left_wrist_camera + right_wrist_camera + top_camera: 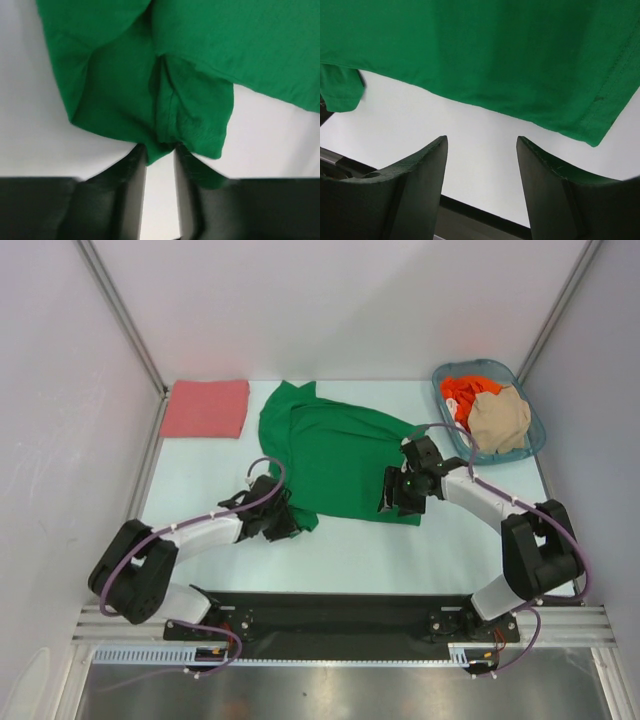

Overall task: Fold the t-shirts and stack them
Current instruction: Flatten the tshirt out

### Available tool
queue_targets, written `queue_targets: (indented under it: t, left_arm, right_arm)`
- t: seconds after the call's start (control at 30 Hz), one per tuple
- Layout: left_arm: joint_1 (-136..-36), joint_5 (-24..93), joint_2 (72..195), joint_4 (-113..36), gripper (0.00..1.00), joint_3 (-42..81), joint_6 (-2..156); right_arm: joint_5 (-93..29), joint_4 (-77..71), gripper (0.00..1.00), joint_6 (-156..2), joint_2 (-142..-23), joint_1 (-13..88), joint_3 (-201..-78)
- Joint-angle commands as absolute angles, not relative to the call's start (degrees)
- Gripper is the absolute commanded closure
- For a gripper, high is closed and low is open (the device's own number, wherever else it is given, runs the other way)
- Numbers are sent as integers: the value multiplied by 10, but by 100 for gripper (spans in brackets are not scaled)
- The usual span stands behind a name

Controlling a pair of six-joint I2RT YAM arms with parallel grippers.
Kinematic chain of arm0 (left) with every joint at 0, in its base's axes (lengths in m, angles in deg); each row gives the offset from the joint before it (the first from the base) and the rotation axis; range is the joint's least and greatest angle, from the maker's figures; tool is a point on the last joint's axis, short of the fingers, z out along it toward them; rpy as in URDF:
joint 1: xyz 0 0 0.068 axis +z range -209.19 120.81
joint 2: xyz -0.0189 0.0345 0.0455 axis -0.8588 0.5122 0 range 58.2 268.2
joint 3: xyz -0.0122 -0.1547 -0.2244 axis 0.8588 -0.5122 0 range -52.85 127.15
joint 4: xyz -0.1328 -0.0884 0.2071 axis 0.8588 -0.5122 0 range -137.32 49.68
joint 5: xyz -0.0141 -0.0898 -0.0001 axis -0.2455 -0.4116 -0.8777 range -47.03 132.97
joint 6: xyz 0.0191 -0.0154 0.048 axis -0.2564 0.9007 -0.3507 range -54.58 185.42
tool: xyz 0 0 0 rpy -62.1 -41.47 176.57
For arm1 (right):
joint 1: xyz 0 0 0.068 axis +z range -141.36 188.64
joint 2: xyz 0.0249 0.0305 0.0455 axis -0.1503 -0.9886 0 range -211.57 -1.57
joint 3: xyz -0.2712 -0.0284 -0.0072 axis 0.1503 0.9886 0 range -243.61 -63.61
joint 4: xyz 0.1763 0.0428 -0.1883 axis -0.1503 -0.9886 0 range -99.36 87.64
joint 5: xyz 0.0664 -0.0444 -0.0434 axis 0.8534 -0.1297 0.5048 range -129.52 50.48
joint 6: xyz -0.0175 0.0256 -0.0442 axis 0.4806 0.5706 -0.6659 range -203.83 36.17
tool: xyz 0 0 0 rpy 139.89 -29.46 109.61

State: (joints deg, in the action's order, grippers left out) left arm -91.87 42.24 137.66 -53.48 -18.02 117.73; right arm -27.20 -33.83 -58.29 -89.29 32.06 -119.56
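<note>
The bright green t-shirt (335,455) lies spread on the white table, partly folded over itself. My left gripper (283,520) sits at its near left corner. In the left wrist view the gripper (159,149) is narrowly open, and a point of the green cloth (200,60) dips between its fingertips. My right gripper (395,498) is at the shirt's near right edge. In the right wrist view it (481,140) is wide open and empty, with the green hem (495,50) just beyond its tips. The salmon-pink t-shirt (205,407) lies folded at the back left.
A blue-grey basket (538,432) at the back right holds the crumpled orange-red t-shirt (462,392) and the beige one (500,418). White walls close in the table on three sides. A black base rail (330,615) runs along the near edge.
</note>
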Motion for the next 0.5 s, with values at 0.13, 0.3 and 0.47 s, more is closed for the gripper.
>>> queue_targets:
  t: [0.13,0.3,0.47]
  left_arm:
    - [-875,403,1389,-572,100,-161,1135]
    - [-862,478,1251,-737,100,-131,1088]
    - [-853,511,1116,-891,100,-110,1075]
  right_arm:
    - [-295,-327,36,-580,-899,322,-1215]
    - [-322,-341,37,-568,-912,322,-1213]
    - [-341,-324,42,-554,-948,321,-1220]
